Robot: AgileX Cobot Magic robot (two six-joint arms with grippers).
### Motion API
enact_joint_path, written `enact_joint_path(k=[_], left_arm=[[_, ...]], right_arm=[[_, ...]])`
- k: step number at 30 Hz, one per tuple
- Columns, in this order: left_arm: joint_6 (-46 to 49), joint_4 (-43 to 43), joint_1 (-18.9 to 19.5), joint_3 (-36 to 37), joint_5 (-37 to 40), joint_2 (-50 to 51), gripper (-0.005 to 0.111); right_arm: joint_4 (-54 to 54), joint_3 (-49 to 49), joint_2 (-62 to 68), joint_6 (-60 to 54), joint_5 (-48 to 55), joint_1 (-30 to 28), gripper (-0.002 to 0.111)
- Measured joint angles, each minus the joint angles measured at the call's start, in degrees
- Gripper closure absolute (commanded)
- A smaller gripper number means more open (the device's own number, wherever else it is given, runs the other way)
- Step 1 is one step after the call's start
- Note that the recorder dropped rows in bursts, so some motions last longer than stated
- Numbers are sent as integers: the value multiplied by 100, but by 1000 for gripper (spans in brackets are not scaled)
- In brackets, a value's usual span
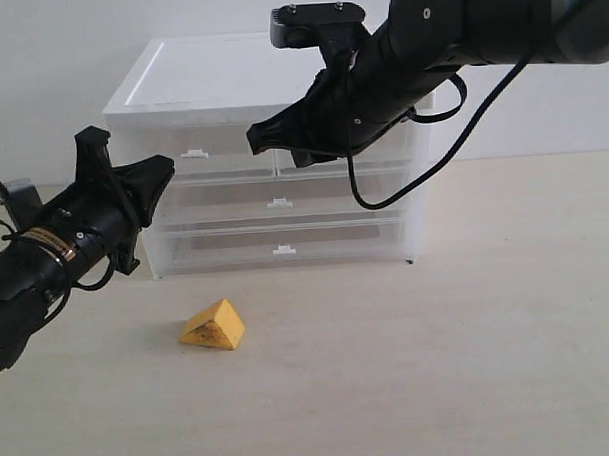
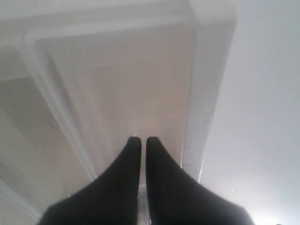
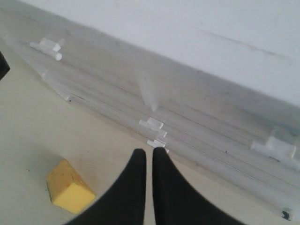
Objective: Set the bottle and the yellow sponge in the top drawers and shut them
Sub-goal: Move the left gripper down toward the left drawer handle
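Note:
The yellow sponge [image 1: 214, 325] [image 3: 68, 185] lies on the table in front of the cabinet, with neither gripper touching it. No bottle shows in any view. The top drawers sit side by side under the cabinet top. The left one [image 1: 217, 156] looks pushed in, and the right one [image 1: 407, 144] is mostly hidden behind my right arm. My left gripper [image 1: 161, 173] [image 2: 140, 139] is shut and empty, at the cabinet's left front corner, level with the top left drawer. My right gripper [image 1: 266, 139] [image 3: 145, 152] is shut and empty, hovering in front of the seam between the top drawers.
The white translucent cabinet [image 1: 279, 79] [image 2: 117, 84] stands against the back wall. Two full-width drawers [image 1: 280, 224] lie below the top pair, and their handles [image 3: 151, 123] show in the right wrist view. Bare table [image 1: 468, 332] spreads out to the right.

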Motion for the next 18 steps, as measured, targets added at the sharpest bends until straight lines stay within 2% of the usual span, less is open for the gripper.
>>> enact_joint_path(k=[5, 12, 18], left_arm=[[-24, 0, 0, -68, 0, 0, 101], [-24, 68, 0, -68, 0, 0, 73], [-178, 122, 0, -68, 0, 0, 72]], right_arm=[[50, 0, 0, -85, 0, 0, 108], [64, 0, 0, -96, -10, 0, 108], [66, 0, 0, -107, -33, 0, 108]])
